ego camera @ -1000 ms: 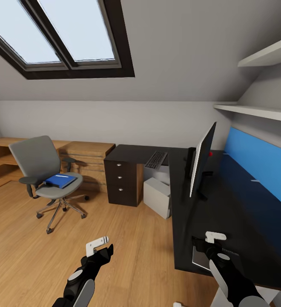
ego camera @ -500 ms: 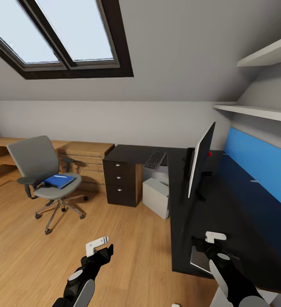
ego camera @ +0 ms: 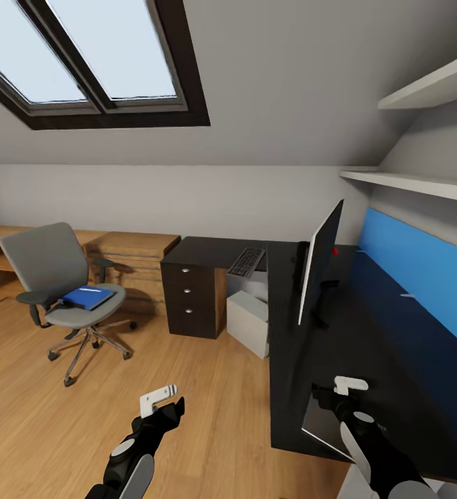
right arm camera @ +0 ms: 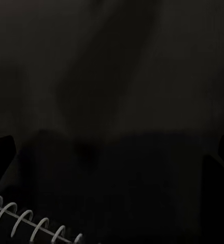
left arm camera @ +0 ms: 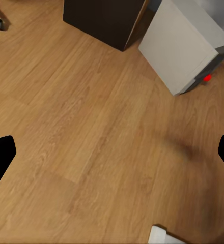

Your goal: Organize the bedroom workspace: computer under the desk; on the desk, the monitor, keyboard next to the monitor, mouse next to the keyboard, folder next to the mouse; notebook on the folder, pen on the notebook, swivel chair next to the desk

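From the head camera, the bedroom has a dark-framed skylight (ego camera: 97, 66) in the sloped ceiling and a wood plank floor (ego camera: 41, 416). The swivel chair (ego camera: 59, 284) stands out on the floor at the left, well apart from the desk (ego camera: 367, 360), with the blue folder (ego camera: 86, 298) lying on its seat and a thin white pen (ego camera: 92, 290) on top of the folder. The black desk runs along the right wall under a blue wall panel (ego camera: 422, 270) and two shelves (ego camera: 422, 184). Its drawer unit (ego camera: 190, 291) sits at the far end, and the computer (ego camera: 248, 322) stands on the floor under the desk beside the drawers. The keyboard (ego camera: 246, 261) lies on the far part of the desk top. The monitor (ego camera: 318, 263) stands upright on the desk, seen nearly edge-on. The left gripper (ego camera: 165, 405) hangs low over the floor. The right gripper (ego camera: 336, 402) is at the near desk edge, where the grey notebook (ego camera: 318, 423) lies.

From the left wrist camera, the left gripper's two fingers (left arm camera: 0, 157) stand far apart with nothing between them; below are the floor, the drawer unit's base and the computer (left arm camera: 186, 46).

From the right wrist camera, the dark desk top (right arm camera: 112, 76) is close, with the notebook's wire spiral (right arm camera: 30, 221) at the picture's edge. The right gripper's dark fingers (right arm camera: 2, 147) sit at either side, spread wide and holding nothing.
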Motion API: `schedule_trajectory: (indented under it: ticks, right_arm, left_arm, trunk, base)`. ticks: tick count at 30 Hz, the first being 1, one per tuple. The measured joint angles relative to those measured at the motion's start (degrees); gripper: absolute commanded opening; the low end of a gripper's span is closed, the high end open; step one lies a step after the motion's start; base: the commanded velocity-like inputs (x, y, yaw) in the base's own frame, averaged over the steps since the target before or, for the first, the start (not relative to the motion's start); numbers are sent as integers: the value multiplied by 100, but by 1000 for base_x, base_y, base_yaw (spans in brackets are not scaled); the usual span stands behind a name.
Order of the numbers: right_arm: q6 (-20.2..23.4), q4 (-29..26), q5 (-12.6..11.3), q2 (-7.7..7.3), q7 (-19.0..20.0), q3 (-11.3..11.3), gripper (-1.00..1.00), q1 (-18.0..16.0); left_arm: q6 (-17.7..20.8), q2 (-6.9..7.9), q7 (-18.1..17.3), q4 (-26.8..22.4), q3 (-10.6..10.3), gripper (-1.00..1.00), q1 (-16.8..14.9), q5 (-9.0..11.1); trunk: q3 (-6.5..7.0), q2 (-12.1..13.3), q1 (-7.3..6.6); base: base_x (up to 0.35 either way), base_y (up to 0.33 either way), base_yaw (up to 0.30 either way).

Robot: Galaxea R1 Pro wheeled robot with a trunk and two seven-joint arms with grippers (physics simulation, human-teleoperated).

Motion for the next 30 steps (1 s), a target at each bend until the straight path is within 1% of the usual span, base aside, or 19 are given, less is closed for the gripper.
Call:
schedule_trajectory:
  ticks: [7, 12, 18, 30]
  right_arm:
    - [0, 0, 0, 0, 0, 0, 100, 0]
    - [0, 0, -1, 0, -1, 1, 100, 0]
    - [-1, 0, -3, 0, -1, 2, 100, 0]
    - [0, -12, -1, 0, 1, -6, 100, 0]
  left_arm:
    - [1, 0, -1, 0, 1, 100, -3, 2]
    - [1, 0, -1, 0, 1, 100, -2, 7]
    - [5, 0, -1, 2, 1, 100, -2, 8]
    - [1, 0, -1, 6, 0, 100, -2, 9]
  trunk:
    - [0, 1, 1]
    - [0, 0, 0]
    - [0, 0, 1]
    - [22, 0, -1]
  base:
    - [-168, -1, -1]
    - [-66, 0, 0]
    - [-154, 0, 0]
    - [-23, 0, -36]
